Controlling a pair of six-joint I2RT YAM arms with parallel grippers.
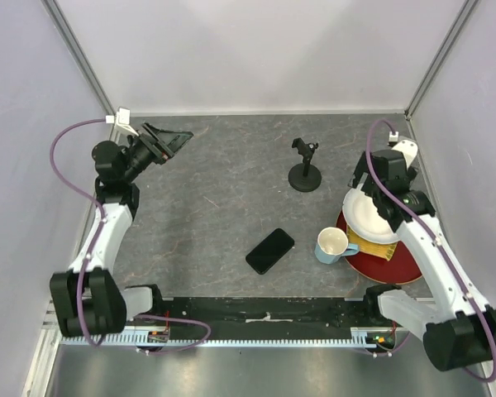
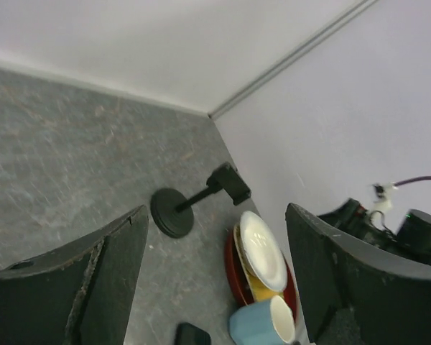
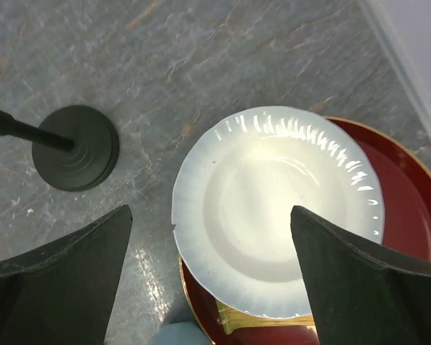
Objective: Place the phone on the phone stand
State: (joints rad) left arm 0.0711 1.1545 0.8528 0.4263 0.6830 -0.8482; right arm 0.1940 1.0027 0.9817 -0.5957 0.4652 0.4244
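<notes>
I see the phone [image 1: 270,251] lying flat on the worktop [image 1: 223,190] near the front, just left of a blue mug [image 1: 334,245]. The stand [image 1: 305,169] is upright farther back, well apart from it. The left gripper [image 1: 167,139] hangs spread and empty at far left. The right gripper [image 3: 210,215] hangs spread and empty over a white plate [image 3: 273,180]. I judge the flat, glossy phone could slip from a pinch. A careless reach could knock the mug or tip the stand.
</notes>
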